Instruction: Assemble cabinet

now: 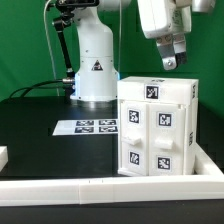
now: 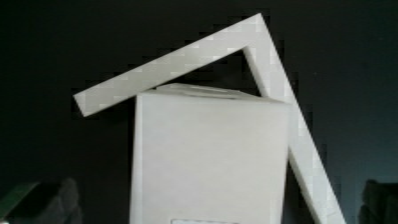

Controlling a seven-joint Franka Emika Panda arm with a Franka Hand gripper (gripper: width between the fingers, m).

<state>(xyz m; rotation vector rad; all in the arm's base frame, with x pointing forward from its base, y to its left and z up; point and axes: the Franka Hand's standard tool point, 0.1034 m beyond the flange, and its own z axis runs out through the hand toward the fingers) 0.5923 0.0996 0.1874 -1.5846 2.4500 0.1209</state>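
The cabinet (image 1: 155, 125) is a large white box standing at the exterior view's right, with two tall doors that each bear two black-and-white tags. My gripper (image 1: 172, 62) hangs in the air just above its top, not touching it. In the wrist view the cabinet's top (image 2: 210, 150) fills the middle, and a tag edge shows at its near end. My dark fingertips (image 2: 45, 200) stand far apart at the two sides of the gripper (image 2: 210, 208), which is open and empty.
A white rail (image 1: 100, 185) borders the black table along the front and right, and its corner shows in the wrist view (image 2: 178, 70). The marker board (image 1: 88, 127) lies mid-table. The robot pedestal (image 1: 95, 70) stands behind. A small white part (image 1: 3, 157) lies at the left edge.
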